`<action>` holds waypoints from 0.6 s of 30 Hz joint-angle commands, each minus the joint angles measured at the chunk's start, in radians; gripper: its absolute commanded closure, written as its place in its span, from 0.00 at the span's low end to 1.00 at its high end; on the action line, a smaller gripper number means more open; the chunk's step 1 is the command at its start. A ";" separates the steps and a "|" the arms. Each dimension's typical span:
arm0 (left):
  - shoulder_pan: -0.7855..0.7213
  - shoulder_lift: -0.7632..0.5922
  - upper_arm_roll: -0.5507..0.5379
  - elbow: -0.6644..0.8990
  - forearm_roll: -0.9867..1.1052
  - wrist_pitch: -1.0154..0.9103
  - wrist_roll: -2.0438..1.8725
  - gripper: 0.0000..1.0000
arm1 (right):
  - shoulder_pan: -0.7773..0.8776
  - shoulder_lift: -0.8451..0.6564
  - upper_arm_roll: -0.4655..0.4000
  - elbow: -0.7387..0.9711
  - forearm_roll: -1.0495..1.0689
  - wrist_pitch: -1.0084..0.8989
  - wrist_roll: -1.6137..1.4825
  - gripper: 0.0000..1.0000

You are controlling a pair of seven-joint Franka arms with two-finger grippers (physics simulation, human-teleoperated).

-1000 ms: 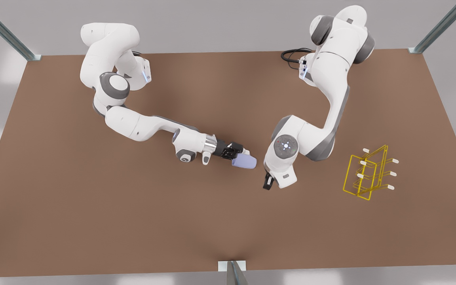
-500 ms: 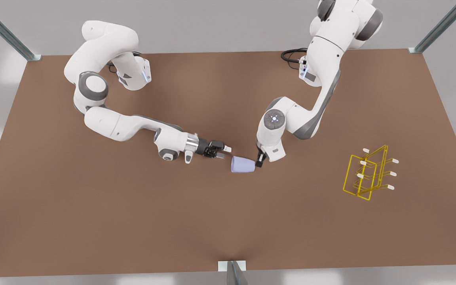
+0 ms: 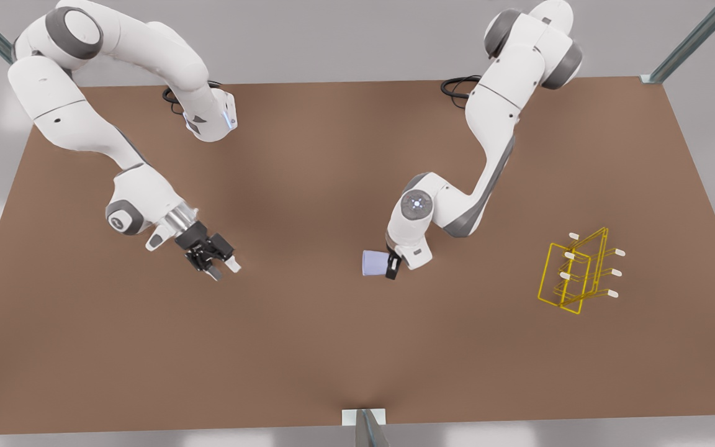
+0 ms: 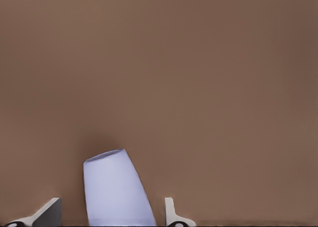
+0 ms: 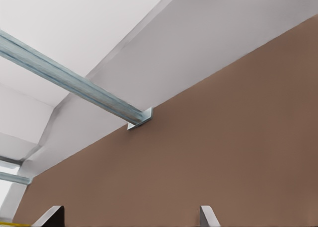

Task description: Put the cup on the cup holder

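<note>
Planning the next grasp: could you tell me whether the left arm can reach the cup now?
Probably yes: the left claw is open with a finger on either side of the lavender cup, and nothing stands between them.

Cup [image 3: 373,262]: one. Cup holder [image 3: 575,273]: one, well apart from the cup, with six white-tipped pegs counted. Arms: two. Grippers: two, the left gripper [image 3: 389,266] at the cup and the right gripper [image 3: 213,266] well apart from it. Table [image 3: 308,347]: one.

It looked like a bare test cell: a plain brown surface [image 3: 308,347], grey walls [image 3: 345,37], metal frame struts [image 3: 692,40] at the corners, two white arms [image 3: 494,124].
</note>
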 commanded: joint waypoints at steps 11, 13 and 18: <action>-0.049 0.049 0.057 0.050 -0.003 -0.012 -0.309 0.00 | 0.013 -0.047 0.027 0.216 0.930 -1.191 -1.272 0.00; -0.075 0.056 0.084 0.071 -0.002 -0.012 -0.343 0.00 | 0.015 -0.054 0.021 0.338 1.046 -1.392 -1.545 0.00; -0.103 0.086 0.121 0.093 -0.003 -0.023 -0.424 0.00 | 0.136 -0.118 -0.102 0.563 1.242 -1.725 -1.705 0.00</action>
